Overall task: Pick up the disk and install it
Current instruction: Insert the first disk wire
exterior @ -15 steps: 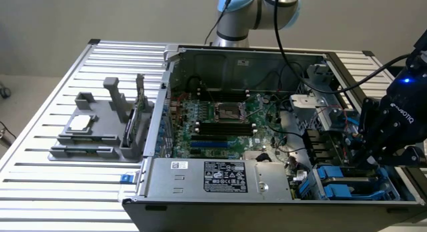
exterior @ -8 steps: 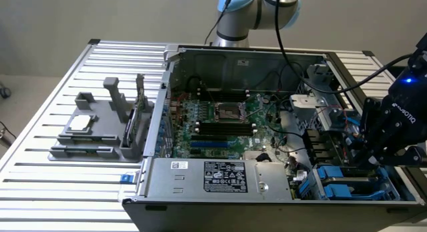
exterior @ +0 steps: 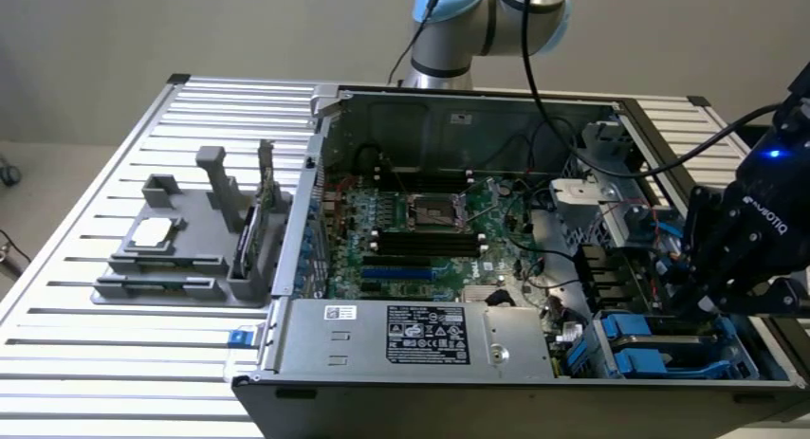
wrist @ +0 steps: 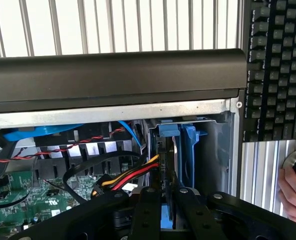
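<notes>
The gripper [wrist: 163, 200] is nearly closed, its fingers [wrist: 148, 210] pinching the disk [wrist: 180, 150] by the blue carrier. The disk stands upright, partly down in the drive bay [wrist: 215, 145] at the exterior view's right, near corner of the computer case [exterior: 379, 387]. Picking seems done; seating looks unfinished.

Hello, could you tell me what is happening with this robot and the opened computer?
The robot arm's gripper is down inside the drive-bay corner of the open computer case, at the exterior view's right. Its fingers are closed on the disk, which stands on edge in its blue carrier among the blue-framed bays. A person's hand rests on the table beside a keyboard.
</notes>
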You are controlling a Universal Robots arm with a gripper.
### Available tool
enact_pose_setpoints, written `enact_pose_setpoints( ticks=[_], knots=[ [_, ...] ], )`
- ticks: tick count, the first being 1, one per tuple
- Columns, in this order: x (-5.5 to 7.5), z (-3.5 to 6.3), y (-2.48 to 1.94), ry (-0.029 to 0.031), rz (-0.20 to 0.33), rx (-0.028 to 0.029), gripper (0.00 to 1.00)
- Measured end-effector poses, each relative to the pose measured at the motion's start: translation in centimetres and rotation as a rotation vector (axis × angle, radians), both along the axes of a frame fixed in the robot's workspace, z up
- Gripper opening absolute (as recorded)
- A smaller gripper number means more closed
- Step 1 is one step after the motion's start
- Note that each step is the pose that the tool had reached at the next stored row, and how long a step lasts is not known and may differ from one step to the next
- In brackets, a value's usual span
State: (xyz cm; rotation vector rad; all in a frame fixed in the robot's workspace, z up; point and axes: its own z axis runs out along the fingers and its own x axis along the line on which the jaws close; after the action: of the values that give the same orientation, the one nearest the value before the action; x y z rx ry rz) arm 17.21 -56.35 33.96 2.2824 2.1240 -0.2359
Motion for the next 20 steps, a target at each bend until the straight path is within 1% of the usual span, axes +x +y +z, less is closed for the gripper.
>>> enact_pose_setpoints(
  ticks=[10, 15, 20],
  knots=[
    [0.0, -0.24, 0.0, 0.0014, 0.016, -0.0009, 0.16],
    [0.0, -0.26, 0.0, 0.0018, 0.023, -0.003, 0.16],
    [0.0, -0.31, 0.0, 0.0021, 0.024, -0.0039, 0.16]
  ],
)
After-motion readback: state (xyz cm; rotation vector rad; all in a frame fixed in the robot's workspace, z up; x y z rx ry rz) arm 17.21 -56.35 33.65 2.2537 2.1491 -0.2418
